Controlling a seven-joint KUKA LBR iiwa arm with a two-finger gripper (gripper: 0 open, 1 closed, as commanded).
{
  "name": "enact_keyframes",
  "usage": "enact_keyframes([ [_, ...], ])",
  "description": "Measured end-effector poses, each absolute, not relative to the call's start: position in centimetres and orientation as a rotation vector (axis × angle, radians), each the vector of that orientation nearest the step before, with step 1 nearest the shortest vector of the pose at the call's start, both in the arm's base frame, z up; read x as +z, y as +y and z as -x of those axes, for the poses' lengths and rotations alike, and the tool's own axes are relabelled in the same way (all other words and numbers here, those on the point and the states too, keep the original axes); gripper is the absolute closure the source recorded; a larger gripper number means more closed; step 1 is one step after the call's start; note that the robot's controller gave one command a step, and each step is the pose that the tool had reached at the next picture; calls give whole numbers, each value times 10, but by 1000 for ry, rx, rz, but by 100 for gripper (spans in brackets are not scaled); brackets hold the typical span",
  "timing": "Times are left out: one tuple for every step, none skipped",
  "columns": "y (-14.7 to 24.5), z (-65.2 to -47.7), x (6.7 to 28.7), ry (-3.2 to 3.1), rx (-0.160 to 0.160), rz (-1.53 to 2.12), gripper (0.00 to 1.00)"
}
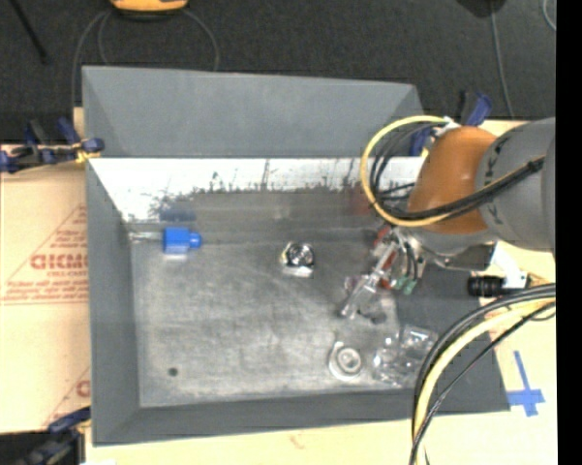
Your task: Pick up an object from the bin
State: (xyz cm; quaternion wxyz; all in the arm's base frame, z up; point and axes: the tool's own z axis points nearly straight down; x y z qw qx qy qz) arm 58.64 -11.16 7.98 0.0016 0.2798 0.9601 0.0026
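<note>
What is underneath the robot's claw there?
Under the gripper is mostly bare bin floor; a round silvery ring lies close beside it. The arm covers the bin's right corner behind.

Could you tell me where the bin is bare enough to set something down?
The widest bare patch is left and centre, below the blue block and left of the round ring. A smaller one lies between the block and the shiny crumpled ball. Lower right is crowded: claw, ring and clear plastic piece cluster.
</note>
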Motion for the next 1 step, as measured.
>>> enact_keyframes([
  [-115, -586, 79, 3011, 3, -884, 100],
])
